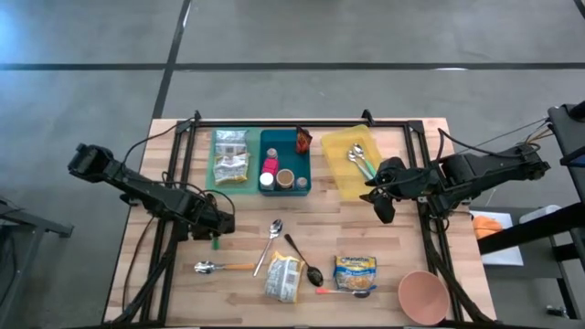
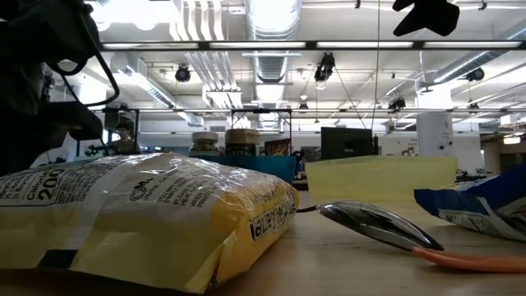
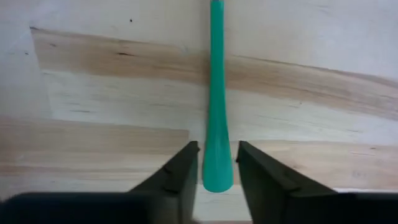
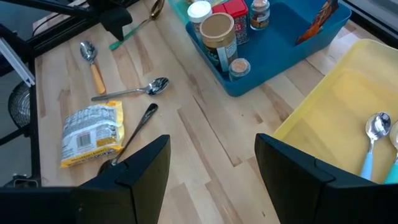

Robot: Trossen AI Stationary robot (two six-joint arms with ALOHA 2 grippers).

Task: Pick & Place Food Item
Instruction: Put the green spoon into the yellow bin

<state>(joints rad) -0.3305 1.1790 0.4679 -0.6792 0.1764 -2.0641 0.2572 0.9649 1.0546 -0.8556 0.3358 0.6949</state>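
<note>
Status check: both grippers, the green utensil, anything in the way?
Left gripper low at table, fingers astride green utensil handle, not clamped. Right gripper open, empty, beside the yellow tray. Nothing in the way.

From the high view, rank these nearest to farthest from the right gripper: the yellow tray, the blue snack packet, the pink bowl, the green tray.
Measured from the right gripper:
1. Yellow tray, right beside it, toward the table's back edge.
2. Blue snack packet, toward the front edge.
3. Pink bowl, at the front right corner.
4. Green tray, far across, past the blue bin.
</note>
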